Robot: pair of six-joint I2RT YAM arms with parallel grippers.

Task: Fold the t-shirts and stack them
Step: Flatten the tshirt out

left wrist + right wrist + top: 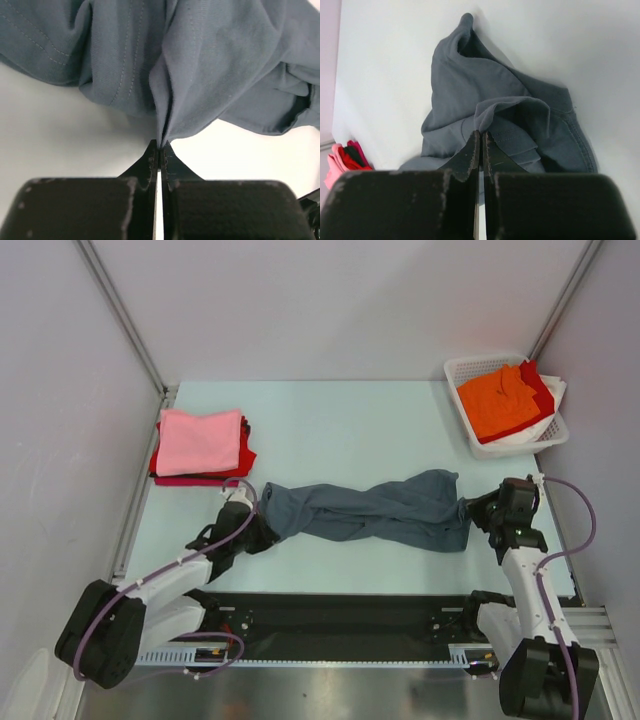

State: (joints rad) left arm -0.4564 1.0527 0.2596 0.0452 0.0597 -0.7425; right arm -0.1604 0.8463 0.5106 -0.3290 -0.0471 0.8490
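Note:
The slate blue-grey t-shirt [370,510] lies bunched and stretched across the table between both arms. My left gripper [256,523] is shut on its left end; the left wrist view shows cloth [200,75] pinched at the fingertips [160,146]. My right gripper [474,512] is shut on its right end; the right wrist view shows a fold of the shirt [505,115] held at the tips [480,133]. A folded stack with a pink t-shirt [199,440] on top of red and magenta ones sits at the back left.
A white lattice basket [470,370] at the back right holds an orange t-shirt [497,400], a red one and a white one. The folded stack also shows at the left edge of the right wrist view [342,160]. A metal rail runs along the table's near edge.

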